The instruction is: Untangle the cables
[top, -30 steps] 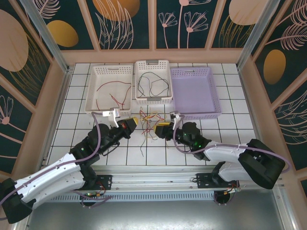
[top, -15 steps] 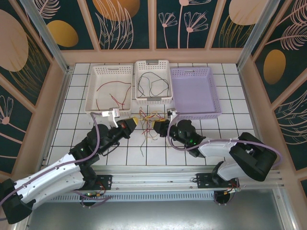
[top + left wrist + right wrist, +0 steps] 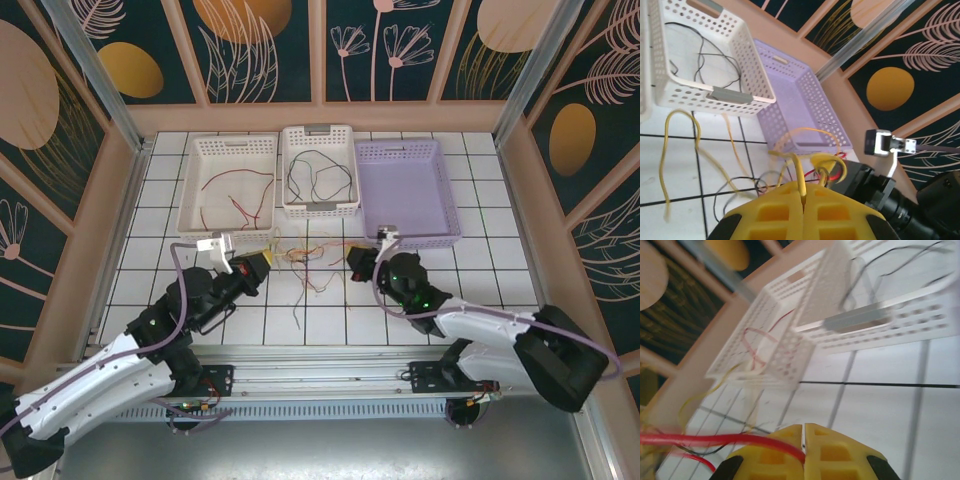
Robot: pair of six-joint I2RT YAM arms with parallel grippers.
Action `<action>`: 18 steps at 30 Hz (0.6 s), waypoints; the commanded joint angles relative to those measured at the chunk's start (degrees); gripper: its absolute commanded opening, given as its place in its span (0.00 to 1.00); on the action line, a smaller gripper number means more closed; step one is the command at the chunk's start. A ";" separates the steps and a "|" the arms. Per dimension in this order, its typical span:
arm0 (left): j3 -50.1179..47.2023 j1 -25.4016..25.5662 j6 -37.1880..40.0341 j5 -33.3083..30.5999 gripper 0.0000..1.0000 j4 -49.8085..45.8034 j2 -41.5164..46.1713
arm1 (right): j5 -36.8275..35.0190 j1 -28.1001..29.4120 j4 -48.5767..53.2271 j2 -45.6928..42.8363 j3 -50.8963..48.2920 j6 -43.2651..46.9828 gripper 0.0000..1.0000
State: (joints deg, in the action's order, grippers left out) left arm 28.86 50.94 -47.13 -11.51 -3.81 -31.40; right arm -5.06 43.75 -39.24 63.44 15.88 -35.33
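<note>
Now, with my left gripper [image 3: 801, 189] pinching a yellow cable [image 3: 798, 170] and my right gripper [image 3: 803, 429] a red cable [image 3: 700, 439], I should draw them apart, left and right, to loosen the tangle [image 3: 308, 262].

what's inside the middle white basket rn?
Thin black cables lying loose on the floor of the middle white basket; nothing else shows from above. In the left wrist view its near wall hides part of the floor.
</note>
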 commanded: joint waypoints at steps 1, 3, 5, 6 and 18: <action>4.46 -0.24 3.34 -5.80 0.00 -5.24 2.22 | -4.48 -6.19 8.94 -5.94 -3.74 -4.16 0.00; 5.55 -0.29 4.44 -7.07 0.00 -7.35 2.63 | -4.40 -8.49 11.49 -10.77 -5.02 -4.24 0.00; 6.47 -0.29 5.62 -8.44 0.00 -9.61 2.94 | -5.23 -10.08 15.77 -16.03 -5.40 -3.98 0.00; 7.02 -0.26 6.13 -9.11 0.00 -10.70 3.13 | -6.03 -10.94 18.31 -19.01 -5.32 -3.59 0.00; 9.50 -0.26 9.77 -13.92 0.00 -16.75 4.50 | -5.08 -23.16 40.28 -36.58 1.51 1.26 0.00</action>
State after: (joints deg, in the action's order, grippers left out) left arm 36.77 50.92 -39.35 -23.20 -18.68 -27.22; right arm -10.87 22.26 -5.13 27.81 14.11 -36.14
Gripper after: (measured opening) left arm 0.038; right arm 0.042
